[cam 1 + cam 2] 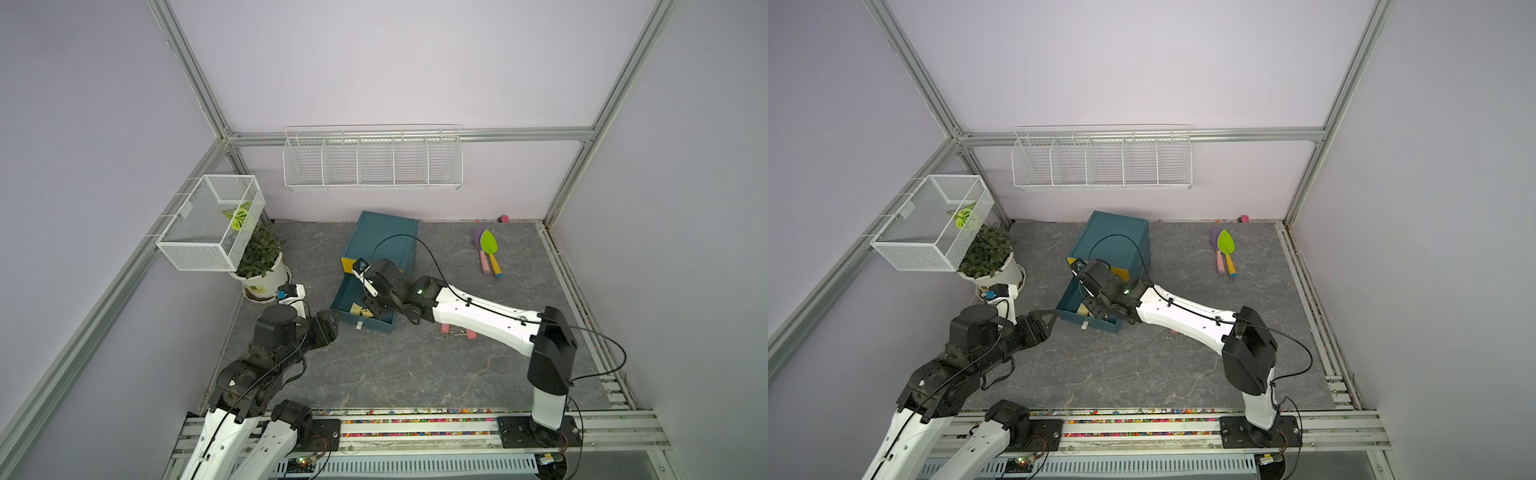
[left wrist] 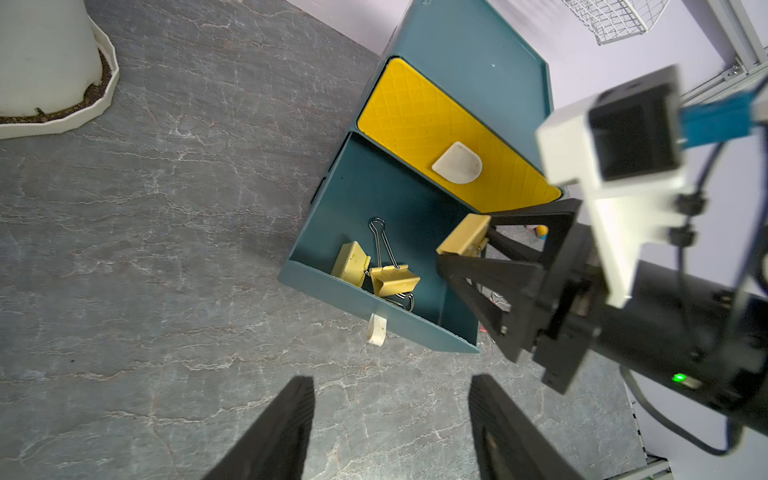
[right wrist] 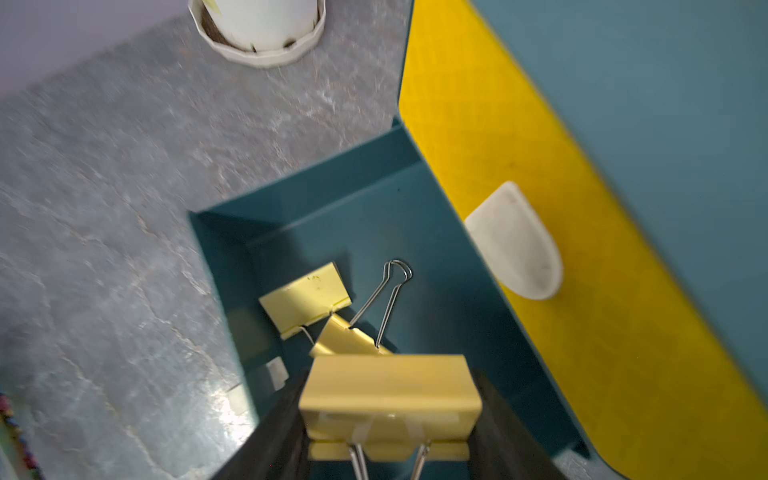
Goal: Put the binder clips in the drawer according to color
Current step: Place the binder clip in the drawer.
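Right jaws pinch a yellow binder clip (image 3: 390,395). Its body sticks out past the black fingertips (image 2: 446,266), and its silver wire handles run back between them. The clip hangs over the near right part of the open drawer (image 2: 374,178), above the floor of the drawer and not touching it.

That teal drawer is pulled out of the dark-teal cabinet (image 1: 386,237), directly beneath the shut yellow drawer front (image 2: 415,120). Two more yellow clips lie inside by the front wall. One (image 2: 351,264) rests on its side and the other (image 2: 395,280) lies against it, with one wire handle stretched toward the back. A small white handle tab (image 2: 377,330) juts from the drawer's front.

Left jaws are spread wide with nothing between the fingers (image 2: 286,424). They hover over the grey desk (image 1: 374,374) just in front of the drawer's front left corner.

Two pink clips (image 1: 444,329) (image 1: 470,334) lie on the desk beside the right arm. Toy shovels (image 1: 488,253) rest close together near the back right, and a potted plant (image 1: 259,257) stands at the left.
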`<state>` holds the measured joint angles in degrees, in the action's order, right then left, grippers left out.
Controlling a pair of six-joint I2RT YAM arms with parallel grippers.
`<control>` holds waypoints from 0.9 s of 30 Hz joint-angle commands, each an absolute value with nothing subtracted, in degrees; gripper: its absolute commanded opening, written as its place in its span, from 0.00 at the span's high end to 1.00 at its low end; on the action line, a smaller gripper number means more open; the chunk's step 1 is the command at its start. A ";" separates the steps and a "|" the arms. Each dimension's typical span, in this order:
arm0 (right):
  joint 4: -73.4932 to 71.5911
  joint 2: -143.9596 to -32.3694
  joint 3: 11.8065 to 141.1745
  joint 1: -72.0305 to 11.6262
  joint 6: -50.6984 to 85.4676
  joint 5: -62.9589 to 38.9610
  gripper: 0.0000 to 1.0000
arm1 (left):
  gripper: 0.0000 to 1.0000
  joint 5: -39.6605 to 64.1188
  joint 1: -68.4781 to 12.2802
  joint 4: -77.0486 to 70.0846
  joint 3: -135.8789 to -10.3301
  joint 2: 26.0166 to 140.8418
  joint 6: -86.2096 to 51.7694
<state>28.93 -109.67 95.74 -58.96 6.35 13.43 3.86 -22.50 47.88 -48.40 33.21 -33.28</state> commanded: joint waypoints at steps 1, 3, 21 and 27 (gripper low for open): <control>28.04 -110.43 97.16 -58.92 4.32 15.18 0.58 | 0.35 3.34 -22.24 47.02 -48.05 32.79 -32.61; 27.94 -111.40 97.45 -58.93 4.38 17.10 0.58 | 0.35 3.42 -22.25 47.01 -48.07 32.83 -32.60; 31.71 -112.11 97.48 -58.93 8.60 19.40 0.27 | 0.41 9.21 -22.26 41.77 -42.31 33.16 -37.61; 31.15 -105.77 94.17 -58.90 11.52 17.39 0.29 | 0.50 13.82 -22.28 36.37 -37.72 34.64 -42.41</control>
<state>30.81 -111.42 95.81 -58.96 8.97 18.17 10.15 -22.50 40.93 -39.38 33.71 -39.09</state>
